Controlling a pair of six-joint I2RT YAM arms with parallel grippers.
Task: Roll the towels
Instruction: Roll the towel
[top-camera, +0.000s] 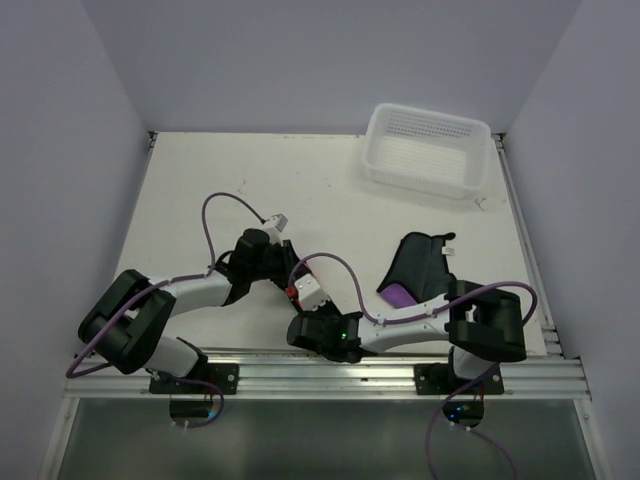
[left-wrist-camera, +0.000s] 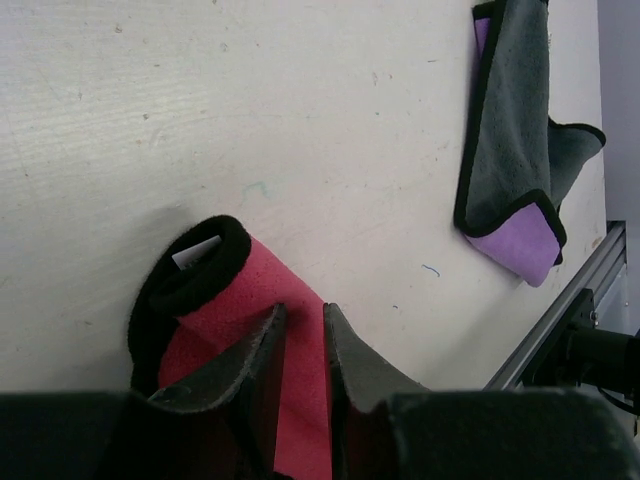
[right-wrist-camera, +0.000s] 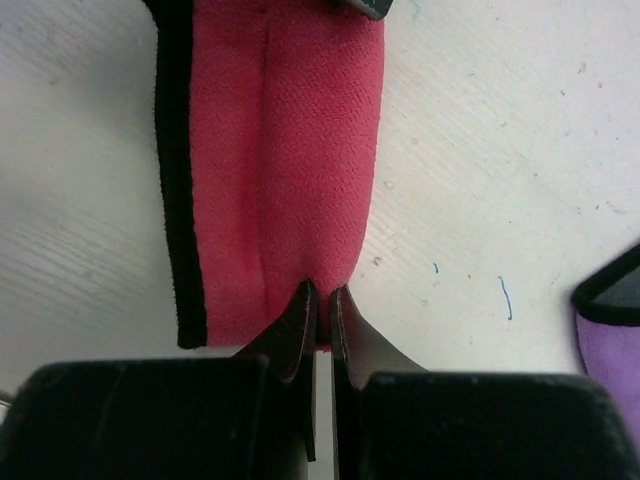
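The pink-red towel (right-wrist-camera: 285, 150) with a black hem lies as a short roll near the table's front, between both arms; from above only a sliver of this pink-red towel (top-camera: 291, 291) shows. My left gripper (left-wrist-camera: 302, 308) is shut on one end of it, pink cloth pinched between the fingers, with the rolled black edge (left-wrist-camera: 200, 268) just beyond. At the opposite end my right gripper (right-wrist-camera: 322, 290) is shut on the roll's edge. The purple towel (top-camera: 415, 270), dark side up and loosely folded, lies to the right, apart from both grippers.
A white perforated basket (top-camera: 430, 150) stands at the back right of the table. The aluminium rail (top-camera: 330, 365) runs along the near edge, just behind the arms. The purple towel's corner (right-wrist-camera: 610, 340) sits close to the right of my right gripper.
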